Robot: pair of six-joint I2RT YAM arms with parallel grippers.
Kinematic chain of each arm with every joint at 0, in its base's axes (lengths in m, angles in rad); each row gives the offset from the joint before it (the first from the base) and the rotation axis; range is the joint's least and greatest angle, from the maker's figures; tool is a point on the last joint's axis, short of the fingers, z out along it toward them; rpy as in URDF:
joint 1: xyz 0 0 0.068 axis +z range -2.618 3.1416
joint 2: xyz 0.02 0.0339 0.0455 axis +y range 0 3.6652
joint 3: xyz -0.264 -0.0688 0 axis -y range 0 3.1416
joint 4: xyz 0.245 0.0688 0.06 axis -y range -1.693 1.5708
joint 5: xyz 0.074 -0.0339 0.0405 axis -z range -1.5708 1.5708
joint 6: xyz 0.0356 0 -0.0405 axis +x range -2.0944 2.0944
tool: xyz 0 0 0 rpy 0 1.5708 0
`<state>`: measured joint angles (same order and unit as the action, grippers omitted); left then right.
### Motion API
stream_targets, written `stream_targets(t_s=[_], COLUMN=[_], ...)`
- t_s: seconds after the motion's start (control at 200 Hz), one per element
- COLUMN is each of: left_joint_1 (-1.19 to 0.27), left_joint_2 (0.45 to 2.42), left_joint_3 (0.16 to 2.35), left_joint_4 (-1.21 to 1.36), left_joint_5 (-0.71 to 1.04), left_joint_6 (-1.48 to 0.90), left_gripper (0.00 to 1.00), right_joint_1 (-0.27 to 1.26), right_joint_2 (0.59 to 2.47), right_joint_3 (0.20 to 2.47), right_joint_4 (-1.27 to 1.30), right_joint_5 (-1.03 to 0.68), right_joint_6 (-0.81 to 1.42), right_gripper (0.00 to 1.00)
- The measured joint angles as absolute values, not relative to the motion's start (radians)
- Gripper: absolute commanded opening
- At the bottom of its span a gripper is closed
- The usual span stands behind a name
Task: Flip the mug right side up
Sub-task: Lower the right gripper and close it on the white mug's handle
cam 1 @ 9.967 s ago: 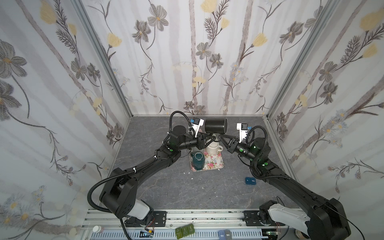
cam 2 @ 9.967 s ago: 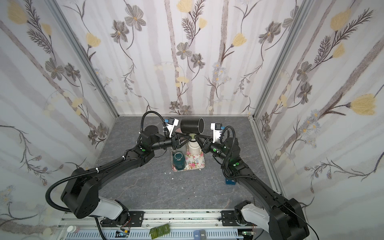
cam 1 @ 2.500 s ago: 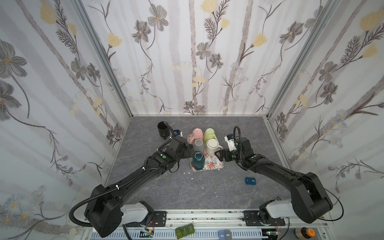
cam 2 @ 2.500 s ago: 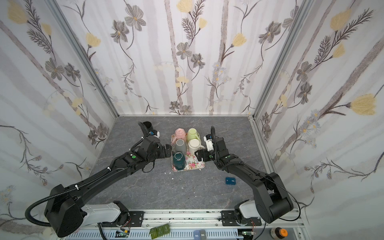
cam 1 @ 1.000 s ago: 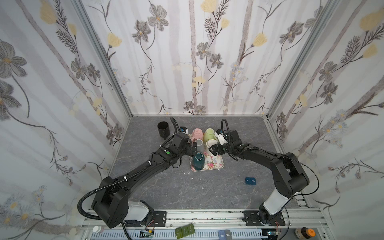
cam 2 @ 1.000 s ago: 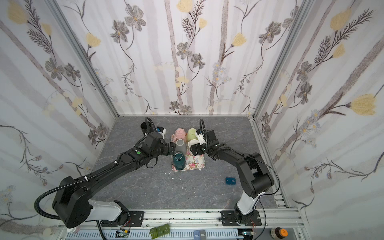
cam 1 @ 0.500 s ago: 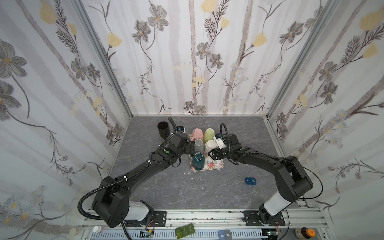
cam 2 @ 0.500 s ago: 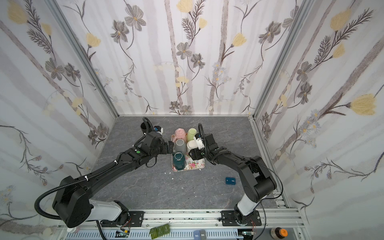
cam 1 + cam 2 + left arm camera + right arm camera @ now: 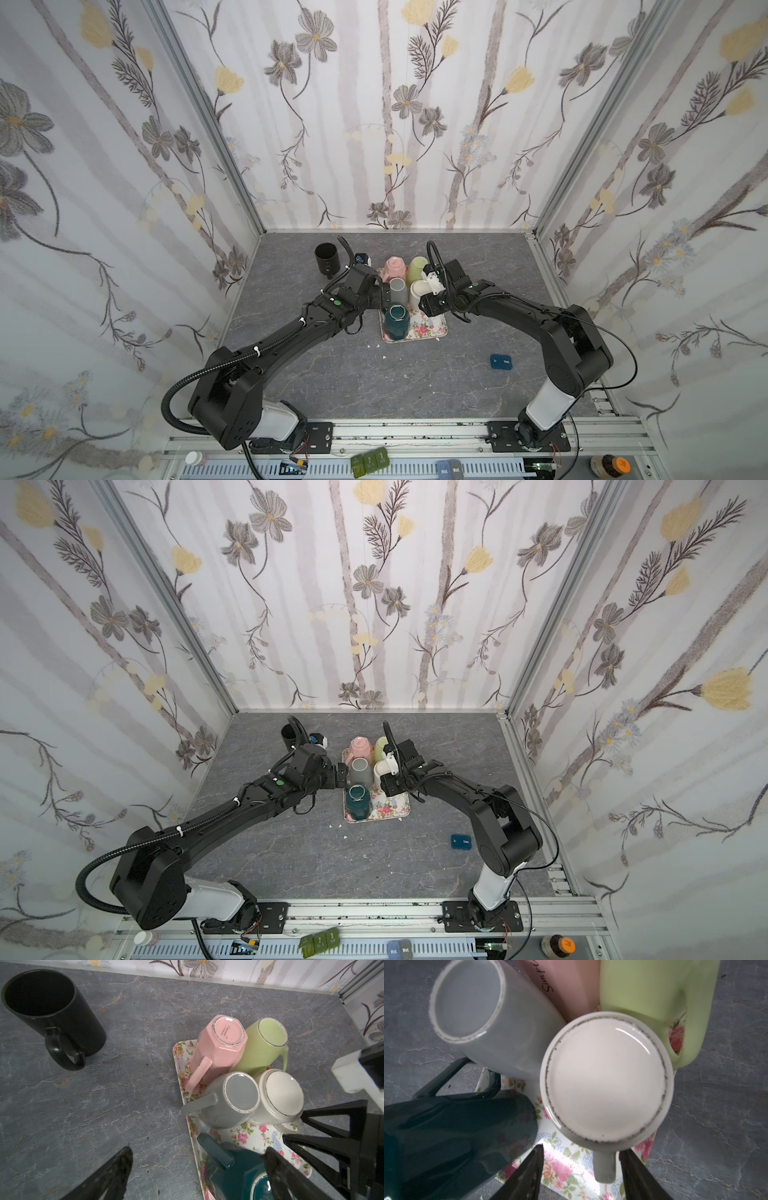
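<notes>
Floral-papered booth, grey marbled table (image 9: 415, 386). A flowered tray (image 9: 434, 330) sits mid-table, packed w/ mugs, all base-up as far as I can tell. The white mug (image 9: 606, 1080) is on the tray's right half in both top views, upside down. It's close beside the grey mug (image 9: 477, 1001) and green mug (image 9: 654, 1001); can't tell if they touch. A black mug (image 9: 327, 257) stands upright on the table, apart from the tray.

Right gripper (image 9: 581, 1148) is low at the white mug, fingers apart, one each side of its handle (image 9: 604, 1167). A gap shows on at least one side, so no grip yet. Left gripper (image 9: 197, 1148) hovers just beside the tray's left edge, fingers spread wide, holding nothing.

Judgement: the white mug is prob. the one to turn. It looks like glazed ceramic, so stiff, no give, fairly heavy, slick, and it chips if knocked. The handle is the only free hold, since neighbours hem in the body. It's a narrow, off-centre hold though: the weight hangs to one side, so the mug may swing or slip in the pads during the flip. It needs a firm squeeze on the handle close to the wall, then a straight lift clear of the neighbours before rotating. Set-down should be gentle, esp. w/ ceramic nearby.
</notes>
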<state>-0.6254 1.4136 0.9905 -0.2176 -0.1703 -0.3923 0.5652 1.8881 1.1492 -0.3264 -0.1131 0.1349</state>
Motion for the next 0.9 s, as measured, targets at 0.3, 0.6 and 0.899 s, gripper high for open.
stream_targets(t_s=[0.3,0.6,0.899], left_joint_1=[-0.625,-0.625,-0.624], left_joint_2=[1.443,1.449,1.454], left_joint_3=[1.009,1.011,1.010], left_joint_4=[-0.217,-0.218,-0.218], left_joint_5=[-0.154,-0.154,-0.154], left_joint_6=[-0.396,-0.397,-0.397], left_gripper=[1.00,1.00,1.00], right_joint_1=[0.590,0.601,0.607], right_joint_2=[1.944,1.984,1.998], right_joint_3=[1.235,1.295,1.322], right_joint_4=[-0.456,-0.515,-0.548], right_joint_5=[-0.033,0.007,0.028], right_joint_6=[0.102,0.092,0.089], right_gripper=[0.26,0.10,0.00])
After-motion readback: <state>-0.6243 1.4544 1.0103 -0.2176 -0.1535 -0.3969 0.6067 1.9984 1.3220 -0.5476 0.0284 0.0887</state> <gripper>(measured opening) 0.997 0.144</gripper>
